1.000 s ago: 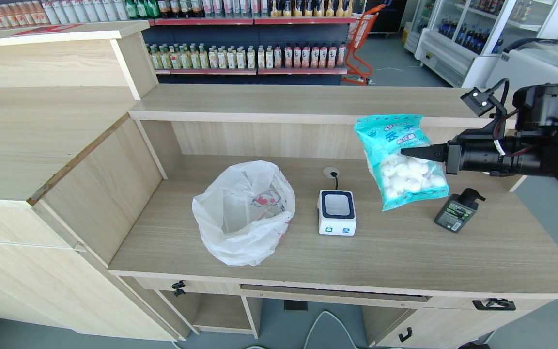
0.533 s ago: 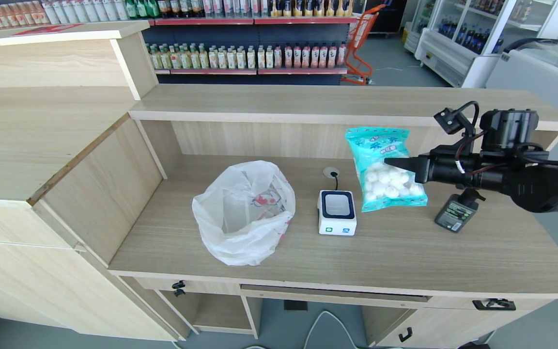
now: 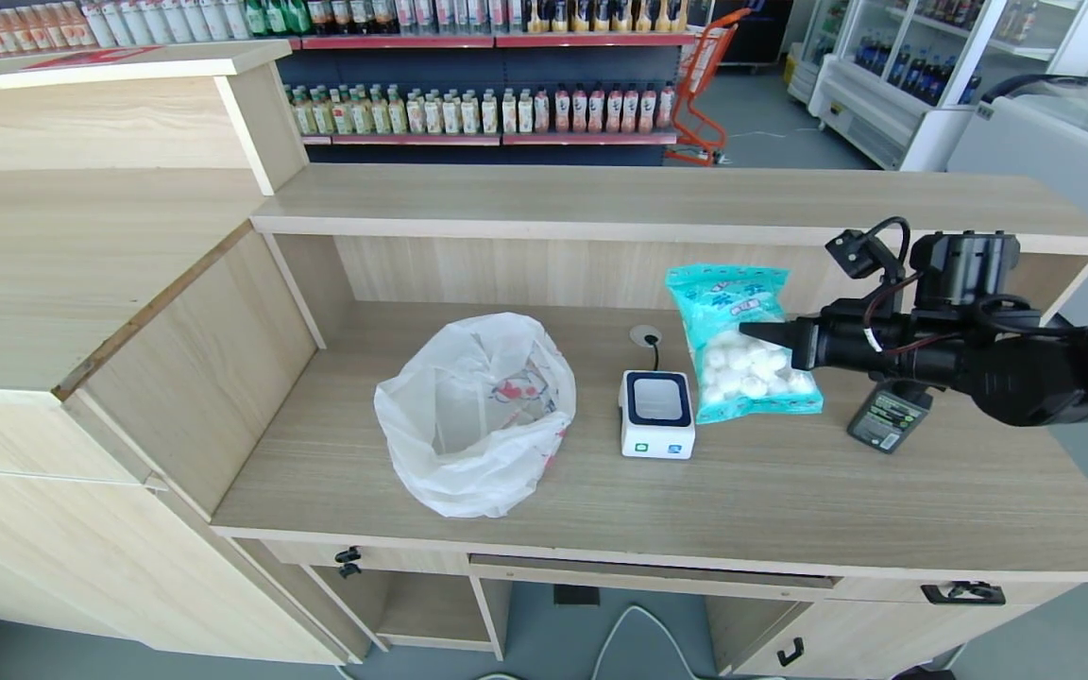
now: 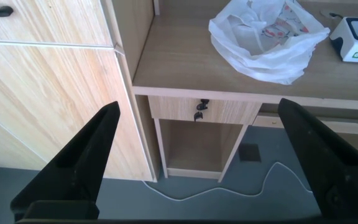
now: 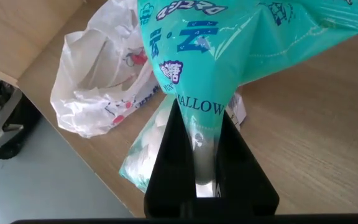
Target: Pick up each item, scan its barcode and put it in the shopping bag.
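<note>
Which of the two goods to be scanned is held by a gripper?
The teal packet of marshmallows, pinched by the right gripper beside the scanner. The dark pump bottle lies free on the counter.

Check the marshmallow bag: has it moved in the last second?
Yes. Gripped by the right gripper, the marshmallow bag has dropped and shifted left, ending close beside the scanner.

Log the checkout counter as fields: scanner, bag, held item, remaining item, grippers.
Scanner: white square barcode scanner on wooden counter
Bag: white plastic shopping bag, open, left of scanner
Held item: teal plastic marshmallow packet, clamped in right gripper, right of scanner
Remaining: dark pump bottle on counter, beneath right arm
Left gripper: open, above counter level
</note>
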